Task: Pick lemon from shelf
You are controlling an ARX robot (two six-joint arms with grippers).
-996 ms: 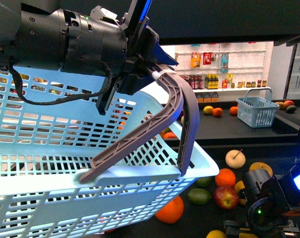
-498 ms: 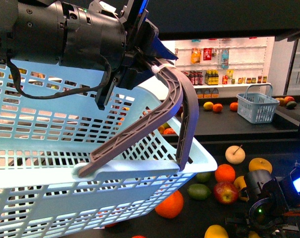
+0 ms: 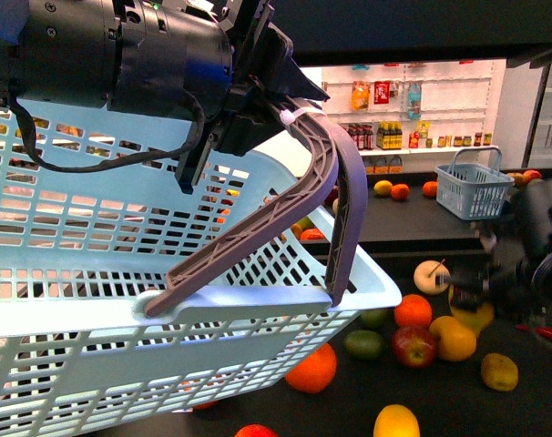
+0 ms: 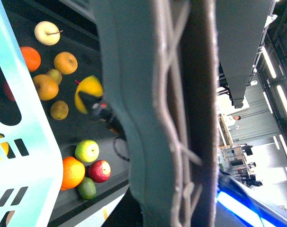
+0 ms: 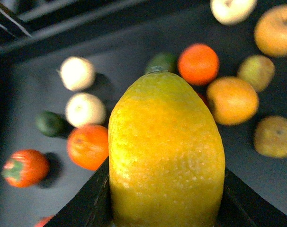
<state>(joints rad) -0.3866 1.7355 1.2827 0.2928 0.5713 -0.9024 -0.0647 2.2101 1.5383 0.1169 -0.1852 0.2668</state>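
Note:
The lemon (image 5: 166, 156) is large and bright yellow in the right wrist view. My right gripper (image 5: 166, 210) is shut on it, with a black finger (image 5: 92, 198) against each side. It hangs above the shelf (image 5: 34, 109), a black tray strewn with fruit. In the front view the right gripper (image 3: 484, 289) is a dark blur at the right edge, with the lemon (image 3: 476, 317) showing yellow just under it. My left gripper (image 3: 281, 123) is shut on the grey basket handle (image 3: 335, 196) of a big light-blue basket (image 3: 121, 300). That handle (image 4: 176, 118) fills the left wrist view.
Loose fruit lies on the black tray (image 3: 522, 414): oranges (image 3: 312, 369), a red apple (image 3: 414, 346), a green lime (image 3: 363, 343) and a pale round fruit (image 3: 431, 276). A small blue basket (image 3: 481, 191) stands on the counter behind. White shelves of bottles (image 3: 394, 100) line the back.
My right gripper has risen from the tray's lower right corner to mid-height at the right edge, carrying the lemon up. The basket and left gripper have barely shifted.

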